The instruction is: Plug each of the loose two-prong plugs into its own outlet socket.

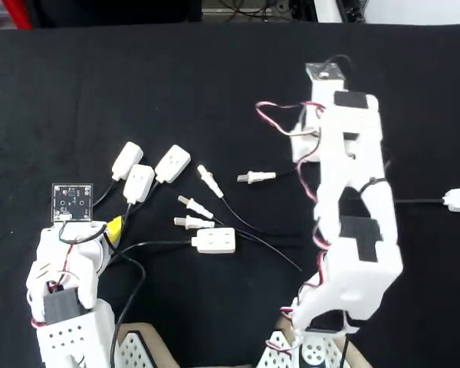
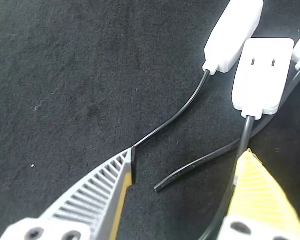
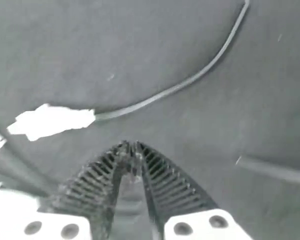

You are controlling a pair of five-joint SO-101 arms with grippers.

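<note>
Hovering over the black cloth [image 1: 215, 77], the left gripper [image 2: 189, 156] is spread and empty, with cord ends between its fingers. A slotted socket [image 2: 262, 75] lies just ahead of the yellow finger [image 2: 257, 190], its long axis roughly in line with the gripper. The right gripper [image 3: 131, 147] is clenched on nothing. One loose plug [image 3: 50, 122] lies just beside its tips, long axis crosswise to the fingers, cord trailing away. Other loose plugs [image 1: 193, 205] lie between the arms. Judgement: the right arm is nearer that plug; its fingers must part and swing toward the plug body.
</note>
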